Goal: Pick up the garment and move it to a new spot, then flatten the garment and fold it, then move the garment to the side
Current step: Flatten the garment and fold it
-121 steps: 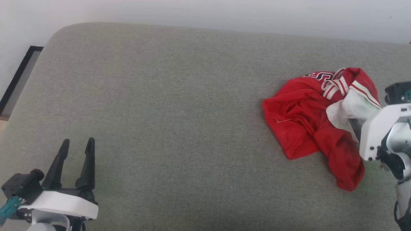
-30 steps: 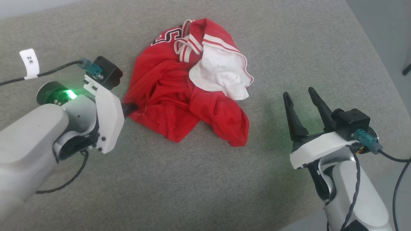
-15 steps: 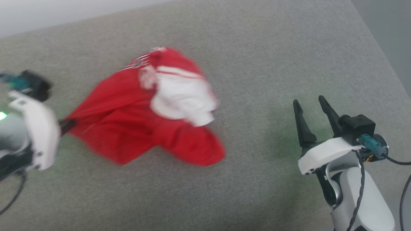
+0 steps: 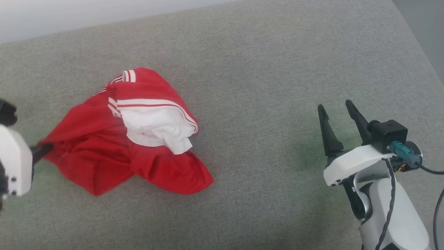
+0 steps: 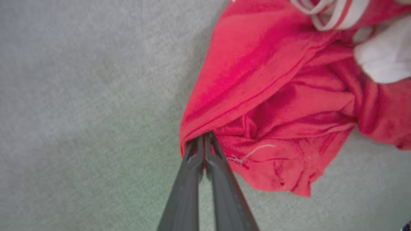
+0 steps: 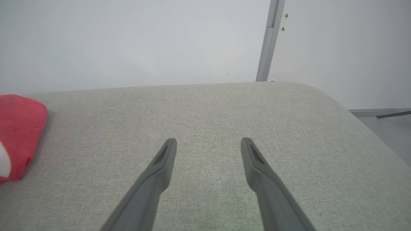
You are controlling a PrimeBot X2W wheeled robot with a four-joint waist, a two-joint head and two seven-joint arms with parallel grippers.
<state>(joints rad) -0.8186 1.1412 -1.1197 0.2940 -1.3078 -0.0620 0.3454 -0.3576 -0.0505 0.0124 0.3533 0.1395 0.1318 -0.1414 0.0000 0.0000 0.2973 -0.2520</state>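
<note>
The garment (image 4: pixel 114 152) is a crumpled bright red jersey with a white panel edged in red stripes on top, lying on the grey cushion at the left of the head view. My left gripper (image 4: pixel 45 150) is shut on its left edge, at the frame's left border. In the left wrist view the two dark fingers meet, left gripper (image 5: pixel 203 138) pinching a red fold of the garment (image 5: pixel 273 96). My right gripper (image 4: pixel 334 106) stands open above bare cushion at the lower right, well apart from the cloth. In the right wrist view the right gripper (image 6: pixel 208 141) holds nothing and the garment (image 6: pixel 19 128) shows at the left edge.
The grey fabric cushion (image 4: pixel 263 76) spans the head view, with a pale wall beyond its far edge. Its rounded right corner (image 6: pixel 337 102) drops to a grey floor, and a thin metal post (image 6: pixel 268 41) stands against the wall behind it.
The left gripper, shut on the garment's edge, has dragged it leftward across the cushion, and the cloth has stretched out. The head camera has also shifted. The right gripper stays open.
</note>
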